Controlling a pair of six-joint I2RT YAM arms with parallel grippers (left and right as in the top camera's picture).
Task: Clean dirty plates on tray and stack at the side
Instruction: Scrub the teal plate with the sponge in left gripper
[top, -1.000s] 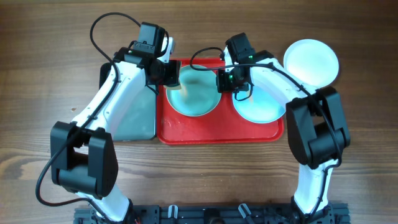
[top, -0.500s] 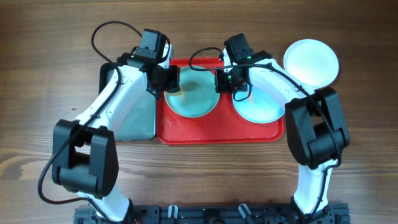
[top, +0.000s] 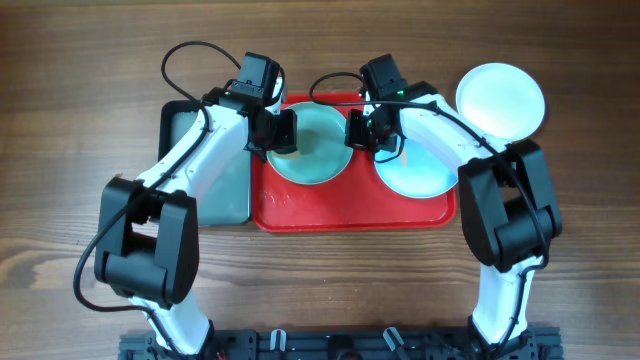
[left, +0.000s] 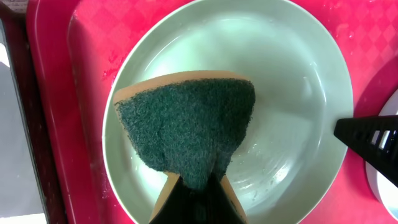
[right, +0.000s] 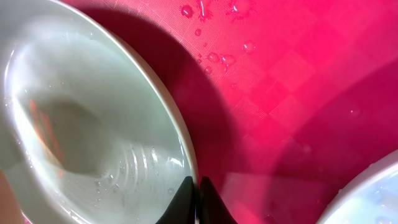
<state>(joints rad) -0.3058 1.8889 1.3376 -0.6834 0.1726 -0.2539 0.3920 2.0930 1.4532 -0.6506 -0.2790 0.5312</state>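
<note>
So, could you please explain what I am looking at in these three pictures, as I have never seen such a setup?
These are two robot arms at a wooden table, each ending in a two-finger gripper. One picture comes from a camera overhead; the other two from cameras on the wrists, looking along the jaws. A red tray holds one aqua plate and a second aqua plate; a white plate sits on the table at its right, a grey tray at its left. The left gripper is shut on a green-faced sponge over the first aqua plate. The right gripper is closed on that plate's rim, apparently steadying it.
</note>
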